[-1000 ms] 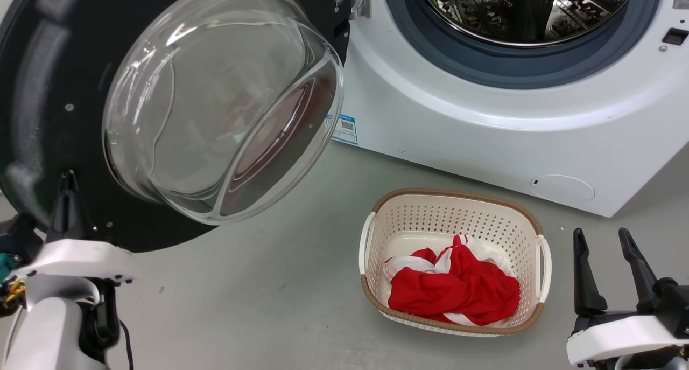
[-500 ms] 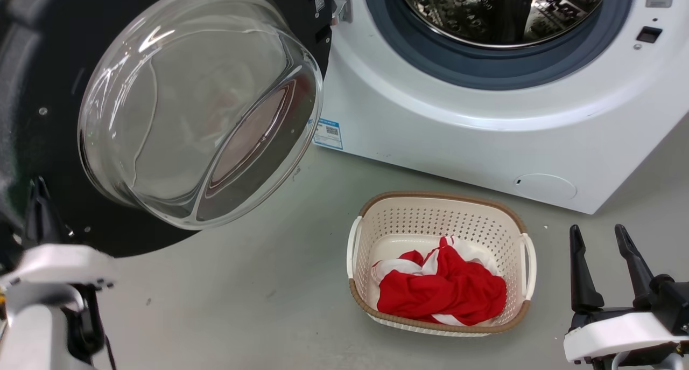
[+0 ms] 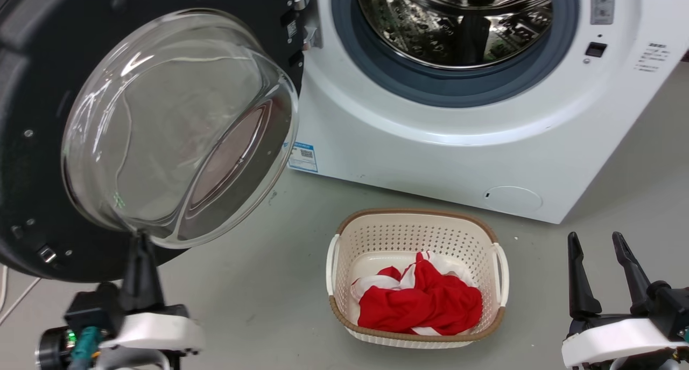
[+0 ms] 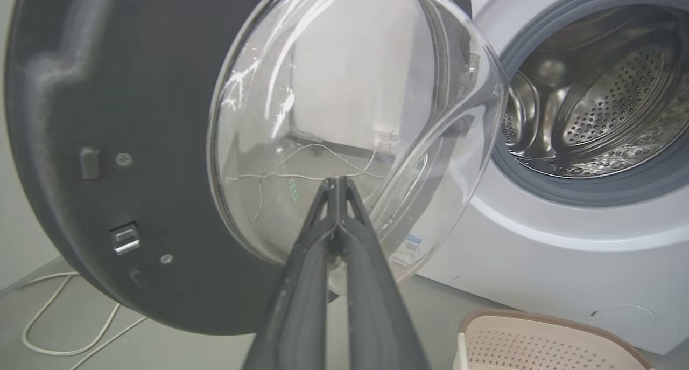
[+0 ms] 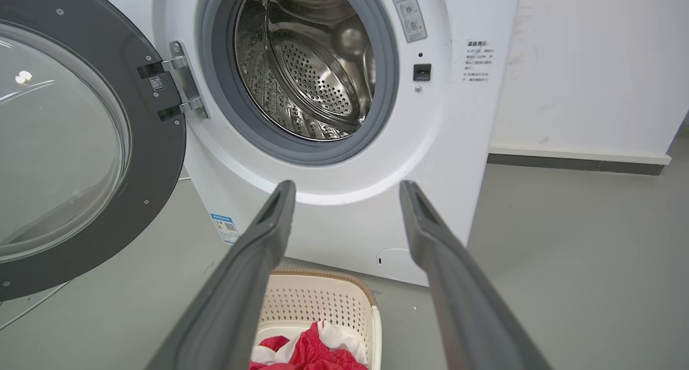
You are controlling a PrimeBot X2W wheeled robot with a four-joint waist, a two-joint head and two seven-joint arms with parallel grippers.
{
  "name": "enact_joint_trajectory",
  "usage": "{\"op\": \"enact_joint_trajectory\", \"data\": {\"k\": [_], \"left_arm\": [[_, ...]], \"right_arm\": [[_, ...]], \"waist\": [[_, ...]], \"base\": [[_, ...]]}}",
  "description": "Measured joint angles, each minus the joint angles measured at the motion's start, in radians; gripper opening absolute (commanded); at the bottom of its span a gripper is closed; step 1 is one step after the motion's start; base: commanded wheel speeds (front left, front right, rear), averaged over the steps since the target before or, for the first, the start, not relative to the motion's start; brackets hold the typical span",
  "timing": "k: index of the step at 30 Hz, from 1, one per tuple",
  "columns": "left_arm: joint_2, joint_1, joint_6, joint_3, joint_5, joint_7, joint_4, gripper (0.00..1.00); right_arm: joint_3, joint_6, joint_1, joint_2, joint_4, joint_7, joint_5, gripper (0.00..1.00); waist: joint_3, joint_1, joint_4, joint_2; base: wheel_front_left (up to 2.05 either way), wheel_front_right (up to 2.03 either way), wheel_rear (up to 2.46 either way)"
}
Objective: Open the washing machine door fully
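Note:
The washing machine door hangs swung out to the left of the white washing machine, its clear glass bowl facing me and the steel drum uncovered. My left gripper is shut on nothing, its tips just under the bowl's lower edge. In the left wrist view, the left gripper points at the bowl, with the black door around it. My right gripper stands open at the lower right, apart from the machine. In the right wrist view, the right gripper faces the machine and the door.
A cream perforated basket with red and white cloth sits on the grey floor in front of the machine. A white cable lies on the floor under the door. A white wall stands to the right of the machine.
The head view has shifted, showing more of the drum. My left gripper has moved from the door's lower left part to under the glass bowl. The right gripper has moved a little.

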Motion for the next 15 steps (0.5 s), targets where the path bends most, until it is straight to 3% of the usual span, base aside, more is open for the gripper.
{"op": "enact_joint_trajectory", "data": {"k": [1, 2, 3, 9, 15], "left_arm": [[-0.010, 0.002, -0.007, -0.013, 0.004, 0.000, -0.002, 0.33], [-0.017, 0.002, -0.015, -0.026, 0.012, 0.000, -0.004, 0.76], [-0.025, 0.002, -0.022, -0.038, 0.020, 0.000, -0.003, 1.00], [-0.053, -0.021, -0.059, -0.095, 0.046, 0.000, 0.030, 1.00], [-0.066, -0.062, -0.067, -0.125, 0.080, 0.000, 0.045, 1.00]], "right_arm": [[0.001, 0.000, 0.000, 0.000, 0.001, 0.000, 0.000, 1.00], [0.001, 0.000, 0.000, 0.000, 0.001, 0.000, -0.002, 1.00], [-0.001, 0.000, 0.001, 0.000, 0.001, -0.002, -0.002, 1.00], [-0.003, 0.000, 0.004, 0.000, -0.002, -0.009, -0.010, 1.00], [-0.008, 0.000, 0.008, 0.000, -0.014, -0.014, -0.019, 1.00]], "waist": [[-0.004, 0.0000, -0.006, 0.0000], [-0.006, 0.0000, -0.013, 0.0000], [-0.010, 0.0000, -0.020, 0.0000], [-0.030, 0.0000, -0.068, 0.0000], [-0.048, 0.0000, -0.131, 0.0000]], "base": [[0.00, 0.00, 0.00], [0.00, 0.00, 0.00], [0.00, 0.00, 0.00], [0.00, 0.00, 0.00], [0.00, 0.00, 0.00]]}}
